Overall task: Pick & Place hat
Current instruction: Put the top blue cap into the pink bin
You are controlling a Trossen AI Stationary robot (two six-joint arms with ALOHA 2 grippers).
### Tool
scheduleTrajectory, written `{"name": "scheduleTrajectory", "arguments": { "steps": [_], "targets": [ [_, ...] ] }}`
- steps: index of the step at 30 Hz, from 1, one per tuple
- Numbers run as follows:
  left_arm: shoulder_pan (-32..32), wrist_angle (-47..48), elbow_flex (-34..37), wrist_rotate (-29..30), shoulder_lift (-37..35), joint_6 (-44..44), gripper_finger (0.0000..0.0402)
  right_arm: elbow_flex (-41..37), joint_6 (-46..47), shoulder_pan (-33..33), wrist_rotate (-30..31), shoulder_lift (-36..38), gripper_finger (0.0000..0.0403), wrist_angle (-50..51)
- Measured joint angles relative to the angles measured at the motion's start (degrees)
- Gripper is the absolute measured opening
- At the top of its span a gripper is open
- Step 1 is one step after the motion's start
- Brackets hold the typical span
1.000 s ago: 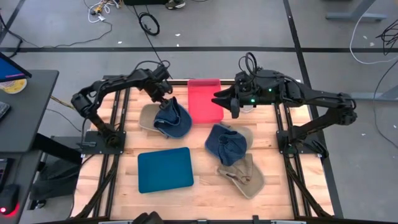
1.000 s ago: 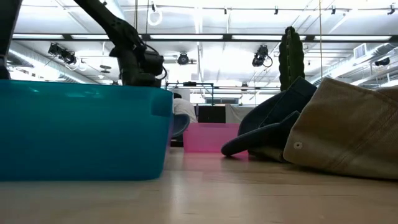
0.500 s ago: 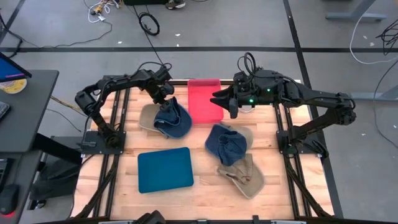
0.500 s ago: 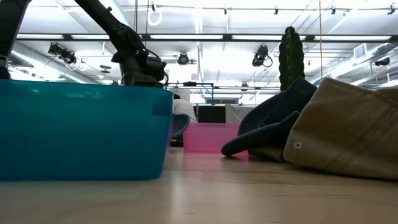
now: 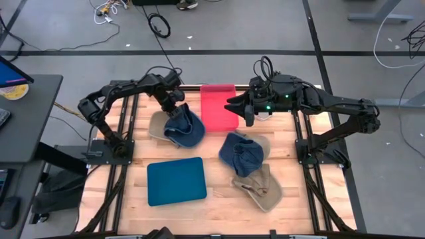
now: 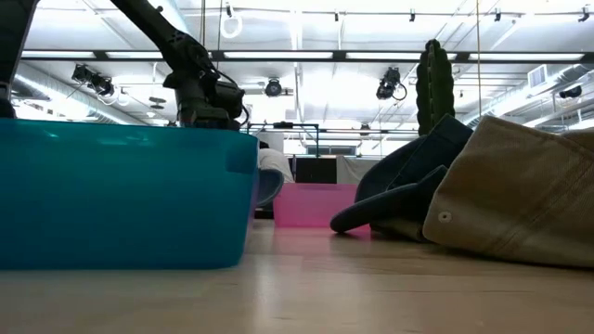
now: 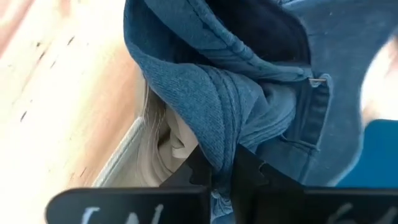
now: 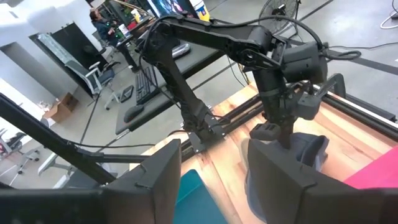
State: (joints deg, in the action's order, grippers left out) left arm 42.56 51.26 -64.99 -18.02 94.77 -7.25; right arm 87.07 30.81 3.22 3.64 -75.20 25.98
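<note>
Since the earlier frames the left gripper [image 5: 174, 108] has drawn its jaws together: they stood wide over the denim hat [image 5: 184, 126] and now pinch a fold of its rim, as the left wrist view shows, with blue cloth bunched between the dark fingers [image 7: 200, 172]. The arm itself has barely shifted.

Going left to right across the table [image 5: 219, 199]: the teal tray [image 5: 176, 180] sits at the near left; behind it, on the far left, the gripped denim hat lies partly over a tan hat [image 5: 158, 127]. The pink tray [image 5: 218, 106] is at the far middle. To its right the right gripper [image 5: 247, 113] hangs above the pink tray's right edge, jaws partly apart and holding nothing. Nearer, right of centre, a second denim hat [image 5: 240, 151] lies on a pale one, and a khaki hat [image 5: 260, 186] lies nearest.

The likely trouble is the grip. Only a thin fold of soft cloth is caught, so it may slip out on the lift, or the hat may sag and drag the tan hat beneath it along.

By count: two arms, two trays, and at least four hats for certain, two denim and two tan; the pale one under the second denim hat would make five.
</note>
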Motion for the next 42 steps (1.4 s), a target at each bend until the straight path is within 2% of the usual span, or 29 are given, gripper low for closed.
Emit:
{"name": "scheduleTrajectory", "arguments": {
  "steps": [9, 16, 23, 28, 33, 42],
  "targets": [
    [-1.32, -0.10, 0.00, 1.77, -12.45, 0.32, 0.0024, 0.00, -1.17, 0.00, -0.02, 0.02, 0.0190, 0.00],
    [-5.60, -0.54, 0.00, 7.27, -24.86, -1.21, 0.0024, 0.00, -1.53, 0.28, -0.04, 0.04, 0.0190, -0.11],
    [-14.85, -3.45, 0.00, 17.52, -34.79, -11.07, 0.0024, 0.00, -1.30, 1.36, -0.16, 0.04, 0.0190, -0.17],
    [-23.72, -10.94, 0.00, 24.77, -39.26, -23.49, 0.0024, 0.00, -0.62, 1.70, -0.31, 0.04, 0.0190, -0.21],
    [-31.63, -24.04, -0.01, 25.88, -40.59, -41.03, 0.0024, 0.00, 1.12, 2.12, -2.21, 0.07, 0.0190, -0.28],
    [-38.90, -42.05, -7.02, 29.01, -38.72, -49.26, 0.0024, 0.02, 9.78, 2.45, -3.99, 1.82, 0.0190, -0.19]
  ]
}}
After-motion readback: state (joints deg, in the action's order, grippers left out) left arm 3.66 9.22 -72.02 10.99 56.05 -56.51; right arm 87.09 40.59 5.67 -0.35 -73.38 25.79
